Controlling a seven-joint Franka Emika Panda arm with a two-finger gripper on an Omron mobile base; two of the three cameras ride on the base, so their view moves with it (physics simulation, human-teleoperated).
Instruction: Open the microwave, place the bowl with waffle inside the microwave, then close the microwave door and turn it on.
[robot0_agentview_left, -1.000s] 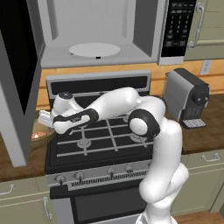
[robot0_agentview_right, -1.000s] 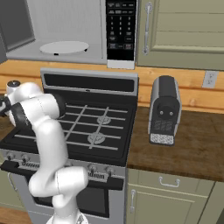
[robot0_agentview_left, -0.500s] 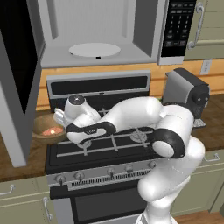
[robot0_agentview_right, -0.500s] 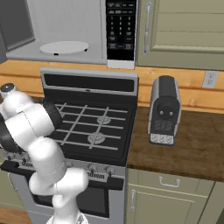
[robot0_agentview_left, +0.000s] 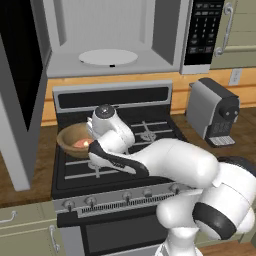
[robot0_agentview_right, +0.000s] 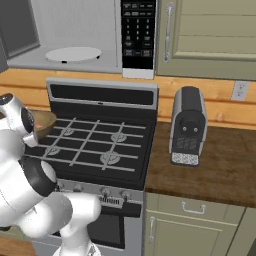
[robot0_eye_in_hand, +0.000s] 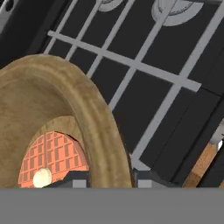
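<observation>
The microwave (robot0_agentview_left: 107, 35) stands open above the stove, its white turntable (robot0_agentview_left: 108, 56) bare and its black button panel (robot0_agentview_left: 200, 30) on the right. The microwave door (robot0_agentview_left: 20, 75) is swung wide to the left. The brown wooden bowl (robot0_agentview_left: 70, 136) hangs over the stove's left burners, with the reddish waffle (robot0_agentview_left: 81, 144) inside it. My gripper (robot0_agentview_left: 92, 146) is shut on the bowl's right rim. In the hand view the thick rim of the bowl (robot0_eye_in_hand: 100, 127) runs between my fingertips (robot0_eye_in_hand: 151, 179), and the waffle (robot0_eye_in_hand: 52, 157) lies just left of it. The bowl (robot0_agentview_right: 44, 122) also peeks out beside my hand.
The black gas stove (robot0_agentview_left: 150, 135) lies under the bowl, with grates (robot0_eye_in_hand: 144, 70) close below. A grey coffee machine (robot0_agentview_left: 215, 112) stands on the wooden counter to the right. The open door walls off the left side. Cabinets (robot0_agentview_right: 210, 30) hang right of the microwave.
The bowl has travelled right and slightly up, from the left counter edge to over the stove, still gripped. My arm's elbow has swung forward toward the cameras.
</observation>
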